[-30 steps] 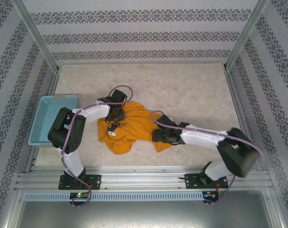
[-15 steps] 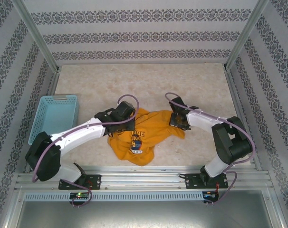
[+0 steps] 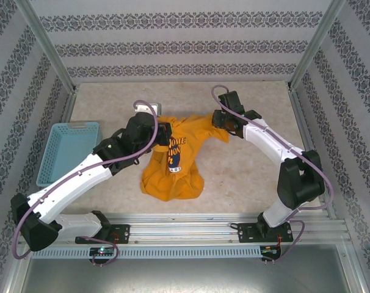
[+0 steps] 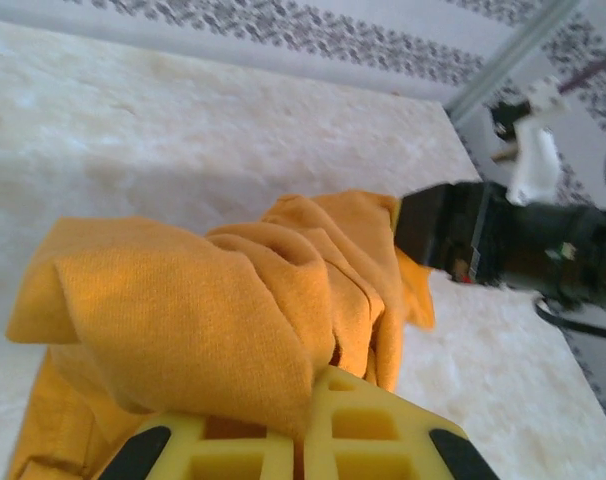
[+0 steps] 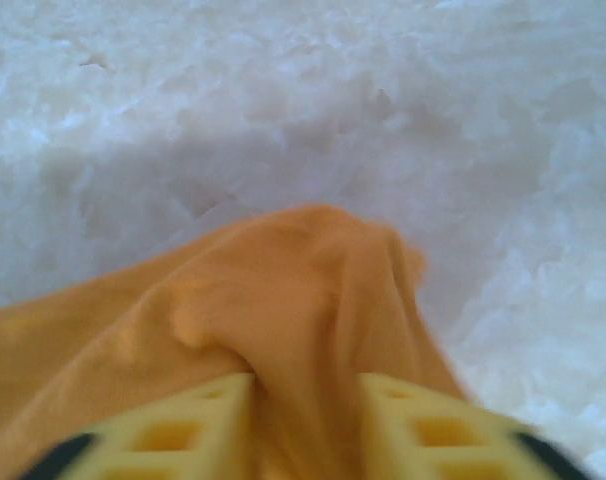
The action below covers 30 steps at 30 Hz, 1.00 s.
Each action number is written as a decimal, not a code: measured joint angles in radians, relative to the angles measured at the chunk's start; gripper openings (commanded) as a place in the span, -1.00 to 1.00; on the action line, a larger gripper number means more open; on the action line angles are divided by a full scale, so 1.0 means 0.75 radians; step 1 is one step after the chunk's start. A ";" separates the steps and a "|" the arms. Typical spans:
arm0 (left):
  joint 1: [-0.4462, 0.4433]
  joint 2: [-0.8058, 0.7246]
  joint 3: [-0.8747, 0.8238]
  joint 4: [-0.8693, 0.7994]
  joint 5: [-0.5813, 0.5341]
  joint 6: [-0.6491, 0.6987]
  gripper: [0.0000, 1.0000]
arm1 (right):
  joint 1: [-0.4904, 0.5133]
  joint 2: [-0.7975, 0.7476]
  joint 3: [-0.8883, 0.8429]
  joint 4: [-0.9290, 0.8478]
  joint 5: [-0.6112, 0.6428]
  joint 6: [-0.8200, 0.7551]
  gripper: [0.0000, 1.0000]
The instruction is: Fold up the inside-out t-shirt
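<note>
Resting hem-nearest on the table, emblem up, near its middle: the inside-out t-shirt. Farther, pinched at both shoulders: left gripper clamped tight on the left, right gripper closed around bunched cloth on the right. Held apart, seemingly to stretch it flat.

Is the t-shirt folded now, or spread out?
Not folded: the t-shirt is stretched between left gripper and right gripper, emblem showing.

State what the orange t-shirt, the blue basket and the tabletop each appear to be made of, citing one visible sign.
The t-shirt: soft matte knit, probably cotton; it bunches and creases. The basket: likely moulded plastic; rigid rim, uniform blue. The tabletop: pale mottled stone-look surface, possibly laminate.
</note>
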 measured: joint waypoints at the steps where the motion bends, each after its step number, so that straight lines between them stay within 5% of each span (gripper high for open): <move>1: 0.006 0.011 0.007 -0.010 -0.023 0.000 -1.00 | 0.015 -0.021 -0.025 0.007 -0.001 -0.004 0.40; 10: 0.124 0.082 0.015 -0.094 -0.103 -0.001 -1.00 | 0.613 -0.447 -0.631 0.358 -0.052 0.096 0.64; 15: 0.154 0.114 0.095 -0.120 -0.108 -0.001 -1.00 | 0.874 -0.410 -0.813 0.592 0.002 0.106 0.68; 19: 0.156 0.122 0.143 -0.120 -0.108 -0.001 -1.00 | 0.954 -0.246 -0.779 0.719 0.033 0.100 0.59; 22: 0.157 0.122 0.162 -0.134 -0.108 -0.001 -1.00 | 0.958 -0.065 -0.687 0.739 0.052 0.111 0.29; 27: 0.157 0.112 0.223 -0.203 -0.146 -0.001 -1.00 | 0.952 0.097 -0.542 0.643 0.171 0.148 -0.87; 30: 0.171 0.058 0.223 -0.229 -0.188 -0.001 -1.00 | 0.907 -0.005 -0.579 0.573 0.259 0.166 -1.00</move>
